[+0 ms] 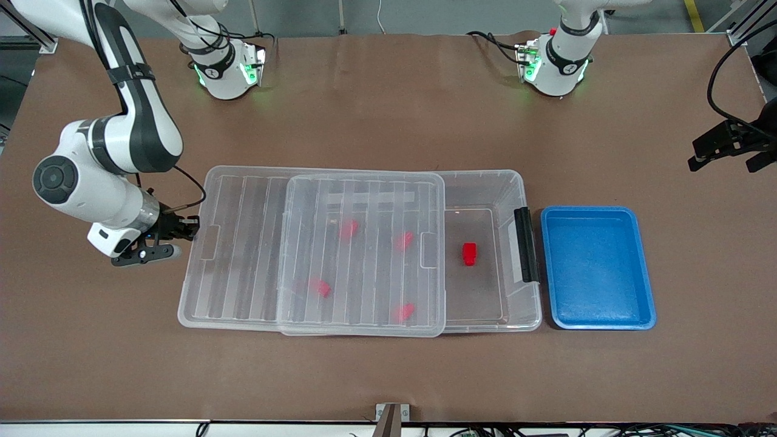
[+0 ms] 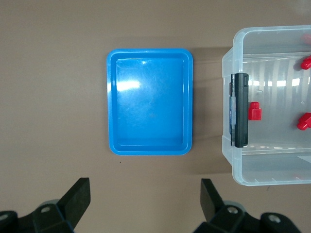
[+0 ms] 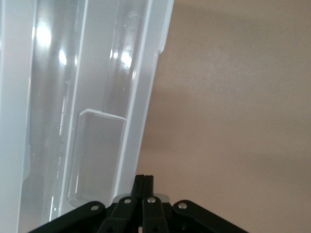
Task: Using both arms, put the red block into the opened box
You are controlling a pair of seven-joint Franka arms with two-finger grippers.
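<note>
Right end effector [image 3: 144, 182] closed at lid [image 1: 243, 243] edge; left end effector [image 2: 146, 199] wide, empty.

Four red blocks [image 1: 348, 229] blur under the ribbed lid [image 1: 363, 254]; the left hand [image 1: 725, 145] is cut off at the frame's right edge.

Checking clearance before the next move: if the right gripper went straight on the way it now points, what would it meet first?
Probably the lid: the shut right gripper sits right at its short edge, pointing down towards that rim. Whether they already touch is unclear.
</note>
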